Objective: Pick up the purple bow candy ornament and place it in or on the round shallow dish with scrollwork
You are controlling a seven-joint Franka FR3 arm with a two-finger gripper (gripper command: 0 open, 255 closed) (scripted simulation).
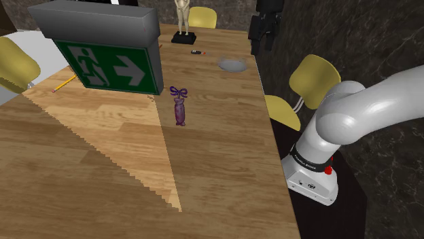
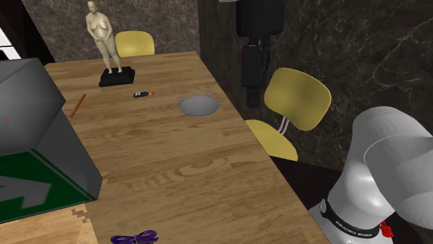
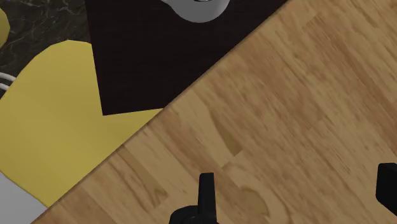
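Note:
The purple bow candy ornament [image 1: 179, 106] stands upright on the wooden table [image 1: 102, 156], just in front of the green exit sign; its bow [image 2: 135, 238] peeks in at the second exterior view's bottom edge. The round shallow grey dish [image 1: 232, 64] [image 2: 199, 105] lies farther back near the table's right edge. My black gripper [image 1: 257, 47] [image 2: 255, 98] hangs high over that edge, right of the dish and far from the ornament. In the wrist view its fingers [image 3: 205, 191] stand wide apart, the gripper [image 3: 296, 191] open and holding nothing above the table edge.
A big grey box with the green exit sign [image 1: 109, 51] stands left of the ornament. At the back are a figurine on a black base [image 2: 104, 45], a small red-and-black item [image 2: 143, 93] and a pencil [image 2: 75, 105]. A yellow chair stands at the table's right side.

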